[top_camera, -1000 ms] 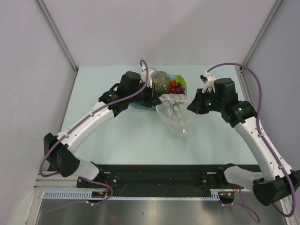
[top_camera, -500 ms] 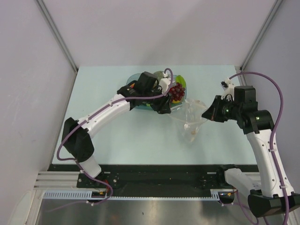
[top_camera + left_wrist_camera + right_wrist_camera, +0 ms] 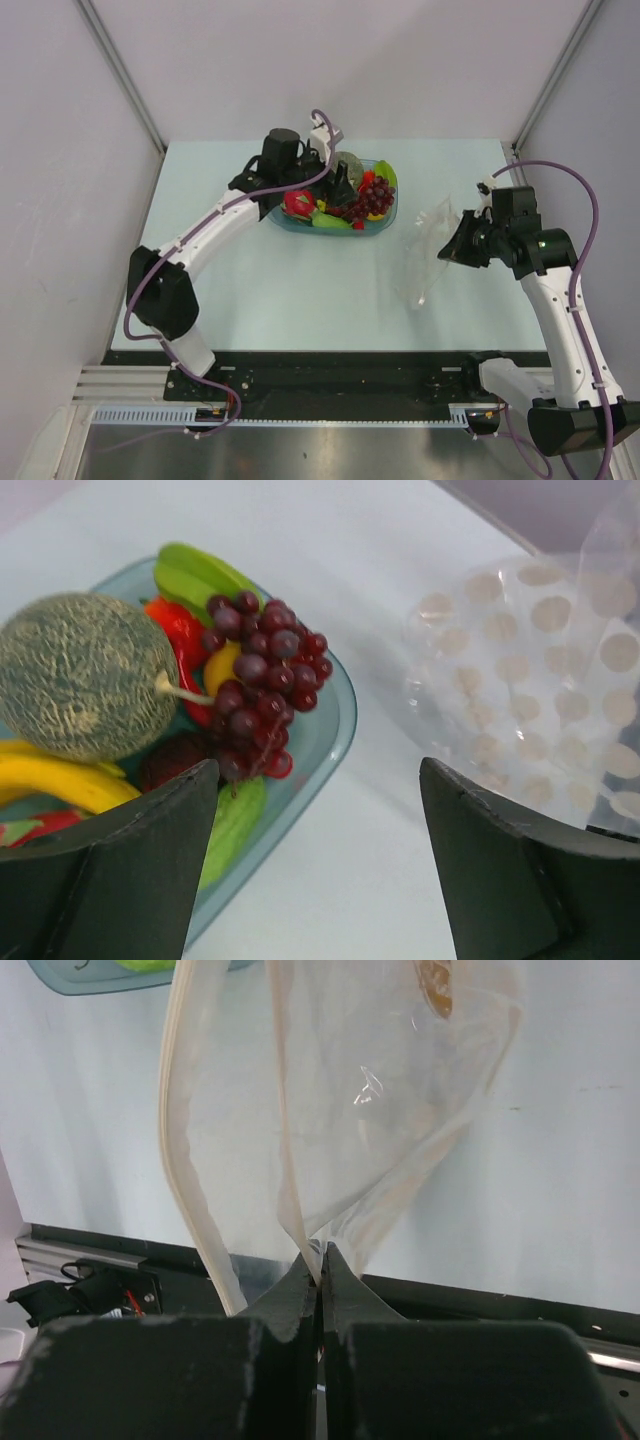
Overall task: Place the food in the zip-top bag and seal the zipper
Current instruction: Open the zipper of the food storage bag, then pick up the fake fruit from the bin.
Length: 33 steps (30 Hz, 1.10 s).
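The left pincer point(image 3: 318, 780) was spread wide with nothing held between its fingers, and it was poised over the blue bowl point(image 3: 338, 720). Inside that bowl, the bunch of dark red grapes point(image 3: 262, 675) was laid against the grey-green ball point(image 3: 80, 675), and a yellow banana point(image 3: 45, 780) was tucked under the ball's side, with green and red pieces packed around them. Both task foods were thus kept in the bowl, outside the bag. The right pincer point(image 3: 320, 1257) was clamped tight on the edge of the zip-top bag point(image 3: 400, 1110), which was held up to the right of the bowl, near it but apart. The zipper point(image 3: 185, 1160) was found unsealed, its two strips parted into an open mouth. The bowl was carried by the pale tabletop point(image 3: 300, 290).
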Each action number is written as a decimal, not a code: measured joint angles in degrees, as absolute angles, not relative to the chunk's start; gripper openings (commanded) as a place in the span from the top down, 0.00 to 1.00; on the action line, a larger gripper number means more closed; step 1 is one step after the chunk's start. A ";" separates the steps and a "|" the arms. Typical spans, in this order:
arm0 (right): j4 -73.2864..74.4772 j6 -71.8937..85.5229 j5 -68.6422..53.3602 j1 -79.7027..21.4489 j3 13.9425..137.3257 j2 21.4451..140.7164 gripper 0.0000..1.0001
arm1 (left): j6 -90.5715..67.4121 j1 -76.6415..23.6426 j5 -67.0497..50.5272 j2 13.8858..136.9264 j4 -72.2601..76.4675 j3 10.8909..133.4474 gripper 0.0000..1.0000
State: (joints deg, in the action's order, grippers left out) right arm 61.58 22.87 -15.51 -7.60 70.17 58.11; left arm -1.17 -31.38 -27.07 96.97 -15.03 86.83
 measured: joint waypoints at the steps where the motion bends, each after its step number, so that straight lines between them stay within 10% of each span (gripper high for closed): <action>1: 61.82 22.94 -15.18 -7.60 70.17 58.11 1.00 | -1.63 -30.70 -27.88 96.99 -12.88 86.30 0.03; 33: 59.00 24.01 -9.74 -12.51 73.34 72.14 1.00 | 17.63 -36.47 -16.71 121.99 -14.98 100.07 0.06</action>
